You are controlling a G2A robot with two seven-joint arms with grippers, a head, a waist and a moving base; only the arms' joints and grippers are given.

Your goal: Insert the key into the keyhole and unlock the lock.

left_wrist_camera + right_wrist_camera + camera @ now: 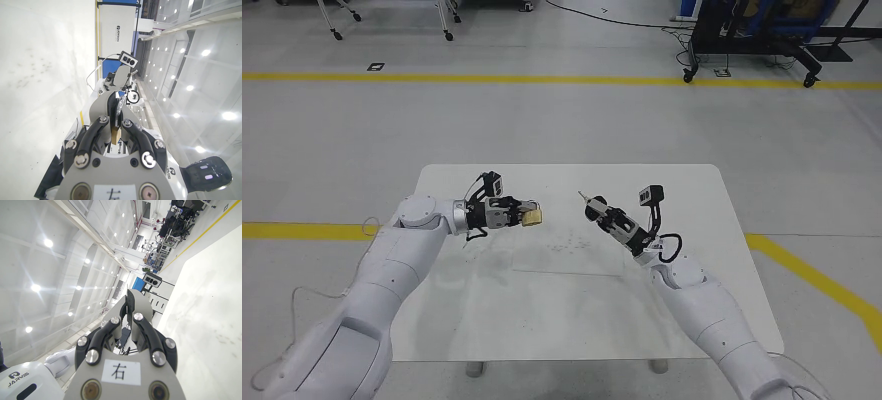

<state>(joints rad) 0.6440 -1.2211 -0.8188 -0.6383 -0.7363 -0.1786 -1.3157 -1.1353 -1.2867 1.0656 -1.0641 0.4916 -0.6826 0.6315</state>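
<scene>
1. At the left, the left gripper (514, 213) was clamped on the lock (532, 215). It held the lock in the air above the table (572, 300), with the brass end turned toward the other arm.
2. In the middle, a gap lay between lock and key. The two were near but apart, so insertion had not begun.
3. At the right, the right gripper (595, 210) was closed on the key (586, 199), whose thin blade stuck out toward the lock.
4. The step in hand looked like approach and alignment ahead of insertion. The next move would call for setting the blade in line with the keyhole and matching its tilt, then closing the gap straight and gently. A blade off-axis would likely skid on the brass.
5. The left wrist view added detail that the top view left vague. Its fingers (98, 108) pinched the silver shackle (120, 103), and the brass body (115, 135) showed through the gap between the finger links. Which way the keyhole faced could not be made out.
6. The right wrist view showed its fingers (141, 306) pressed together. The left arm's wrist camera (152, 280) sat just beyond them, which suggested the two grippers pointed roughly at each other.
</scene>
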